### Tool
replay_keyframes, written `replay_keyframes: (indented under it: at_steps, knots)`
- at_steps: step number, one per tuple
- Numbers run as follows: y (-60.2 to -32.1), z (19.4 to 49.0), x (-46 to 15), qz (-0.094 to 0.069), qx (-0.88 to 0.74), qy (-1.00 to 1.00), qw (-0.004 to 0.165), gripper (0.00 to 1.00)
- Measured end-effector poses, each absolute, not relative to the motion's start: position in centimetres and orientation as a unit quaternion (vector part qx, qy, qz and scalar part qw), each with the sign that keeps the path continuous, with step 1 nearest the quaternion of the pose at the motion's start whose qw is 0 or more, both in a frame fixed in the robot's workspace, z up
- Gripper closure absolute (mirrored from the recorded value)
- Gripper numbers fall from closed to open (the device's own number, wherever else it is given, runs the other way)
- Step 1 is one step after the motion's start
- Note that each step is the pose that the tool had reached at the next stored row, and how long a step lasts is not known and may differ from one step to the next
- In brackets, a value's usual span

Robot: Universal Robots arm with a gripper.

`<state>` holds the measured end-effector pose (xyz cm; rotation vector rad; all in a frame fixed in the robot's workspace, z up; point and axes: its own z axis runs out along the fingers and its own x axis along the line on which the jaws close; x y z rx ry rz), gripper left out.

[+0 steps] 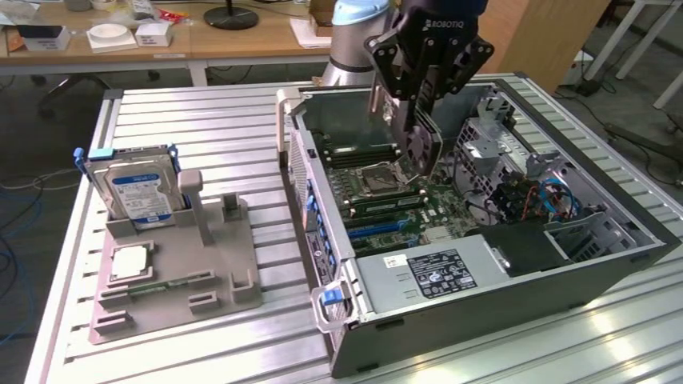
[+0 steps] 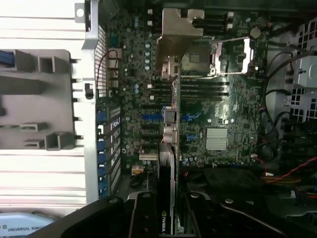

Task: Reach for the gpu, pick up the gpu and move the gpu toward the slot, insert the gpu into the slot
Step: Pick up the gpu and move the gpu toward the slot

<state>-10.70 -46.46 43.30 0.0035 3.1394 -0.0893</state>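
Observation:
My gripper is shut on the gpu, a thin dark card that hangs edge-down below the fingers, over the open computer case. The card hovers above the motherboard, near the processor socket, and is not touching the board. In the wrist view the gpu is seen edge-on between the fingers, with its metal bracket at the far end. Blue and black expansion slots lie on the board right beside the card's edge. I cannot tell which slot it lines up with.
A grey fixture tray stands on the slatted table at the exterior view's left, holding a blue-labelled hard drive and a small silver chip. Inside the case are a power supply, drive cages and loose cables.

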Motion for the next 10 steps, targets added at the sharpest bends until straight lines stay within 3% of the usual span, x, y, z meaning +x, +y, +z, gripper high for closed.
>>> replay_keyframes:
  at_steps: [3,10]
  knots:
    - [-46.4,43.2,-10.1,-0.016,0.001,1.0,0.0,0.74]
    - [-46.4,42.9,-8.4,-0.015,0.001,1.0,0.0,0.74]
